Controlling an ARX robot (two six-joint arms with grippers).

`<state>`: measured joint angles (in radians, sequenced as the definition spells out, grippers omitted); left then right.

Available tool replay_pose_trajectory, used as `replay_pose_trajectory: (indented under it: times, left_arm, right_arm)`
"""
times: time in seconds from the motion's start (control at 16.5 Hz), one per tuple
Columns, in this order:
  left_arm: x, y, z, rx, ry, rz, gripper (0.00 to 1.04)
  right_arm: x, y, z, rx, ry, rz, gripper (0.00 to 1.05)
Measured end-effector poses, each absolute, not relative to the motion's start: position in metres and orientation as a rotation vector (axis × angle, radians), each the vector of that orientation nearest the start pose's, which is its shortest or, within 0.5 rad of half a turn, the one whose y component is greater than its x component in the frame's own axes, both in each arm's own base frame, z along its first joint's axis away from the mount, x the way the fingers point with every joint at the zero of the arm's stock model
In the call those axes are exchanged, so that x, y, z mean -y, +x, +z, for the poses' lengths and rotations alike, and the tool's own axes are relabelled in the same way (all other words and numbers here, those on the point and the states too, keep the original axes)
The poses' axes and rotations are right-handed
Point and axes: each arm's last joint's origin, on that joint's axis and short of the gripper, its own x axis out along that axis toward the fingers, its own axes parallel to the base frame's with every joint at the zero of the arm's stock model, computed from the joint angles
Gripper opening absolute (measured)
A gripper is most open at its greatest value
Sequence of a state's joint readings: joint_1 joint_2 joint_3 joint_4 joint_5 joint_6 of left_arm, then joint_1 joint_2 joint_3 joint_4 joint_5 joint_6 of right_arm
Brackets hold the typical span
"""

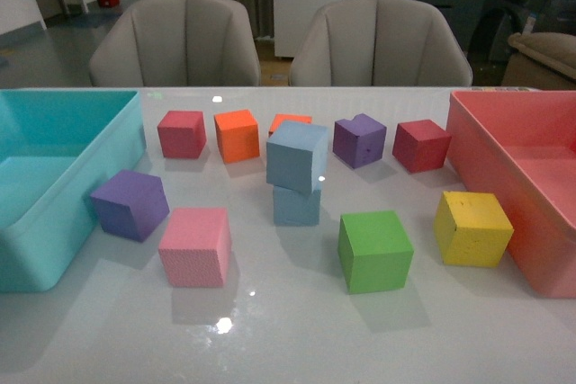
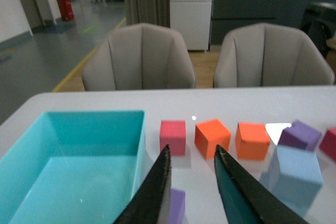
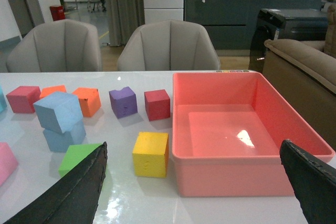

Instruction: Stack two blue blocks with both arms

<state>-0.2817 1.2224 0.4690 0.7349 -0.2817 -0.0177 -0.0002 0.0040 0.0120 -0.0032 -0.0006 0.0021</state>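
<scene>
One dusty-blue block (image 1: 297,156) sits on top of the other blue block (image 1: 296,206) in the middle of the white table, turned a little askew on it. The stack also shows in the right wrist view, upper block (image 3: 58,111) on lower block (image 3: 64,137). The left wrist view shows the upper block (image 2: 295,169). No arm shows in the front view. My left gripper (image 2: 192,153) is partly closed and empty, raised near the teal bin. My right gripper (image 3: 194,156) is wide open and empty, raised before the pink bin.
A teal bin (image 1: 54,182) stands at the left, a pink bin (image 1: 517,168) at the right. Round the stack lie purple (image 1: 131,204), pink (image 1: 195,246), green (image 1: 374,250), yellow (image 1: 472,227), red (image 1: 182,133) and orange (image 1: 237,135) cubes. Two chairs stand behind the table.
</scene>
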Motion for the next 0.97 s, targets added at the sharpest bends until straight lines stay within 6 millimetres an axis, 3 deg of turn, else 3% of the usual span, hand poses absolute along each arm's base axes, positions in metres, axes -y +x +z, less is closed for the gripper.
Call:
replay_pose_trajectory:
  times: [0.42,0.97]
  left_arm:
    - [0.044,0.216,0.213,-0.012,-0.015,0.001,0.03]
    - [0.01,0.156,0.18,-0.014,-0.013,-0.002,0.02]
  right_arm:
    - [0.0,0.097,0.167,0.004,0.002,0.0,0.98]
    - [0.0,0.097,0.167,0.005,0.002,0.0,0.98]
